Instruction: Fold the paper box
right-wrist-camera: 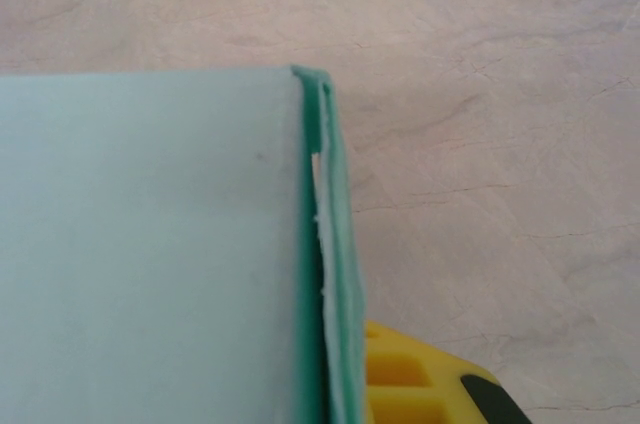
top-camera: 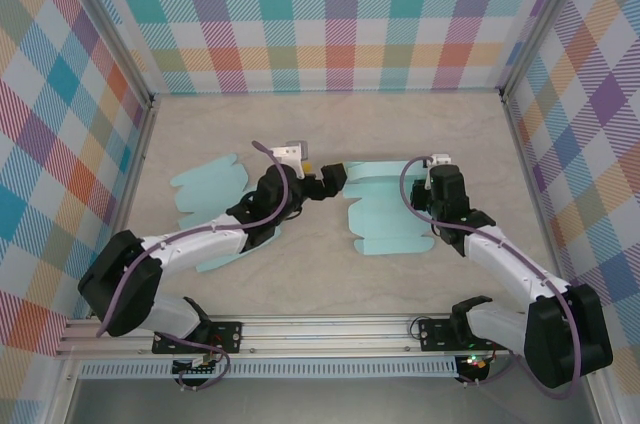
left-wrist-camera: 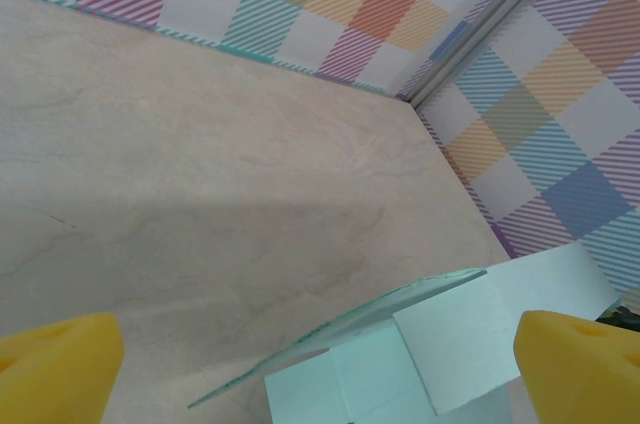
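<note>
Right hand (top-camera: 436, 174) pinches the paper box (top-camera: 385, 222) at its right edge, left hand (top-camera: 331, 181) gapes wide at its left. An uneven tug could tear it!

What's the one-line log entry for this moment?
left gripper open at raised flap | right gripper shut on paper box edge | second blank flat under left arm

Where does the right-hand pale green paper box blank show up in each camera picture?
Top external: paper box sits just right of centre.
Left wrist: paper box is at the lower right, with one panel raised.
Right wrist: paper box covers the left half, its folded edge near the middle.
Shared landmark: the beige table beneath it.
</note>
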### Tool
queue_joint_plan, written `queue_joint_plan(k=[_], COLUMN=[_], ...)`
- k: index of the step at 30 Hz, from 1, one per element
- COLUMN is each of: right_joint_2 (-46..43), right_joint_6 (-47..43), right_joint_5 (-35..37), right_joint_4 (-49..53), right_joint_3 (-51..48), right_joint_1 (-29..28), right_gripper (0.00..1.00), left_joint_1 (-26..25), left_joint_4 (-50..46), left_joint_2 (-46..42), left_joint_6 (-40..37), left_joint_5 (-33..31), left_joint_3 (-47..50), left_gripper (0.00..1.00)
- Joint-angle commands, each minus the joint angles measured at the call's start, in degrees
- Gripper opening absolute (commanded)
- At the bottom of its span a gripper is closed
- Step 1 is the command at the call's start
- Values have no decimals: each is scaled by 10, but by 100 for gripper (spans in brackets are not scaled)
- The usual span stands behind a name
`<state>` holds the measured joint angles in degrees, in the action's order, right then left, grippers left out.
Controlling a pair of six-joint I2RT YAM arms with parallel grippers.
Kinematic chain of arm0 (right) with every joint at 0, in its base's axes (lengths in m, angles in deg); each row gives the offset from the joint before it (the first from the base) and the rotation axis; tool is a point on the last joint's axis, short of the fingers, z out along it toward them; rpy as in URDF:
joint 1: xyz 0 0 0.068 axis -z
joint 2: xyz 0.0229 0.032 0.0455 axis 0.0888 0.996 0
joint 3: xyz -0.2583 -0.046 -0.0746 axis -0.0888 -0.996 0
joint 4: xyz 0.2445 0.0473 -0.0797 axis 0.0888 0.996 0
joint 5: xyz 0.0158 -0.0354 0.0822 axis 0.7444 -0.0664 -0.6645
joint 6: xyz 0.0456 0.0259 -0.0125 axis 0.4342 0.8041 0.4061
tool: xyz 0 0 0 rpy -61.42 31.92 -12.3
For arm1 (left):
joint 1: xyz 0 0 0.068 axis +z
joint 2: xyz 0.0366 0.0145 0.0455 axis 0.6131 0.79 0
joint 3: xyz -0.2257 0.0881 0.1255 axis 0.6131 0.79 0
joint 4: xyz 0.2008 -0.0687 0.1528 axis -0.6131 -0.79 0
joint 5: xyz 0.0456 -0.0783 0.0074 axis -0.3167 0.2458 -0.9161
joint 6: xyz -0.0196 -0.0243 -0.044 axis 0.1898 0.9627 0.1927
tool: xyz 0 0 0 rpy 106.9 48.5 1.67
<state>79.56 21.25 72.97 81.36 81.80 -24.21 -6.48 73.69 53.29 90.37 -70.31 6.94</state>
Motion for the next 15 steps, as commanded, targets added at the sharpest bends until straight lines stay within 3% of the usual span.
queue_joint_plan(k=[1,15], right_joint_2=[-13,-9], right_joint_6=[-7,-12], right_joint_5=[1,-15], right_joint_4=[-31,-38], right_joint_3=[-5,-8], right_joint_1=[-3,-3], right_gripper=[0,0], left_joint_1=[-10,-46], left_joint_4=[31,40], left_joint_2=[26,117], left_joint_6=[5,-11], left_joint_5=[-4,-41], left_joint_3=[-4,-55], left_gripper=[100,100])
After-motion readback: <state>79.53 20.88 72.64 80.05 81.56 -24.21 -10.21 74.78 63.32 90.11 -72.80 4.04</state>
